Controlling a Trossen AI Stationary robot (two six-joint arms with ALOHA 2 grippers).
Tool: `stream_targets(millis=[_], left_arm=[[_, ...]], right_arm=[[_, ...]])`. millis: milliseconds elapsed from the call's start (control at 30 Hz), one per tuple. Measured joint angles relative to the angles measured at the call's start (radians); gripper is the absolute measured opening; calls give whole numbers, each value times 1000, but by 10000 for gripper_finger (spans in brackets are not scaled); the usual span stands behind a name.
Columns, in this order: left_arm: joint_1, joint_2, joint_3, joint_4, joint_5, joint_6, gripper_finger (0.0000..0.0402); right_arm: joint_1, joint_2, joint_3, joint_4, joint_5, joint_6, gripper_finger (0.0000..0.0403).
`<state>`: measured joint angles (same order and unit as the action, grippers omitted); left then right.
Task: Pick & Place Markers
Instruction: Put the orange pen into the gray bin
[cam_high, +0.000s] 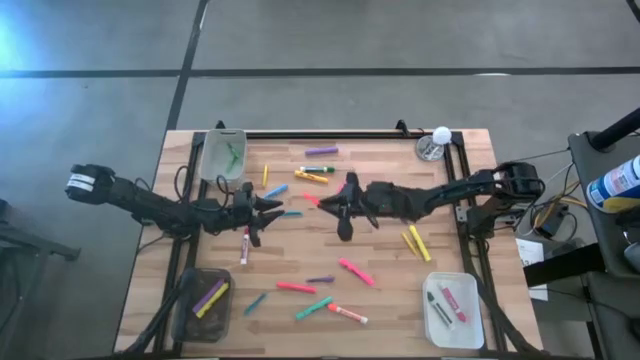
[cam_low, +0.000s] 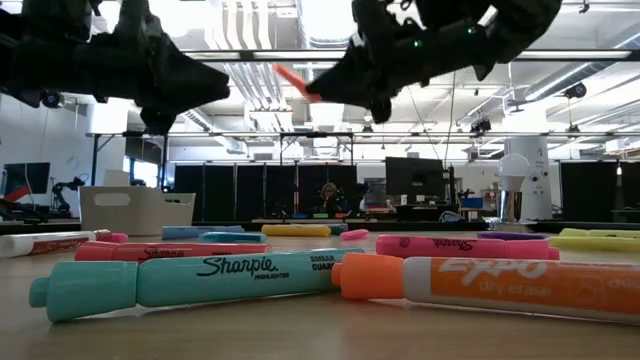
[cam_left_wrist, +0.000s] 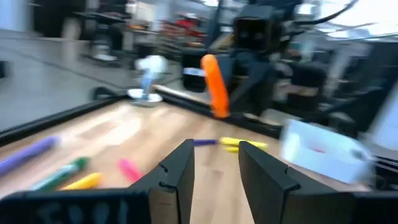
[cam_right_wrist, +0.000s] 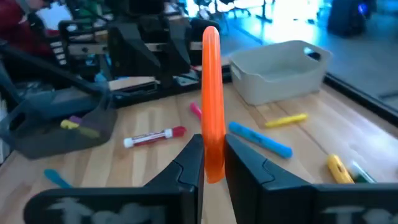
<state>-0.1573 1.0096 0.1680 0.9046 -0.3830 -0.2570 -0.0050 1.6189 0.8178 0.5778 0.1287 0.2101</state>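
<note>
Our right gripper is clamped on an orange marker, holding it by its lower end so the rest stands up well clear of the fingers, lifted above the middle of the surface. Our left gripper hovers close by, facing it, fingers apart and holding nothing.

The grip sits near one end of the orange marker, so we judge that it could pivot or slip out on a quick swing. The two grippers are near each other, and a careless move could knock them together. Other markers lie scattered across the surface, some already in the corner bins; a dropped one could roll among them.
</note>
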Motion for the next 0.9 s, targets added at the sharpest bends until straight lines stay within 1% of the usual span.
stream_targets(millis=[100,167,233,367,633,900], left_arm=[[0,0,0,26,137,14,119],[-1,1,0,77,225,26,119],[-3,1,0,125,270,28,119],[-3,1,2,148,271,28,119],[-3,5,2,152,260,37,119],[-3,14,2,159,253,41,119]], right_arm=[[27,32,4,32,0,-34,45],[41,57,14,53,0,-50,45],[54,84,26,90,-1,-72,45],[72,123,61,114,-49,-112,45],[97,154,121,113,-51,-116,45],[97,203,173,105,-52,-115,45]])
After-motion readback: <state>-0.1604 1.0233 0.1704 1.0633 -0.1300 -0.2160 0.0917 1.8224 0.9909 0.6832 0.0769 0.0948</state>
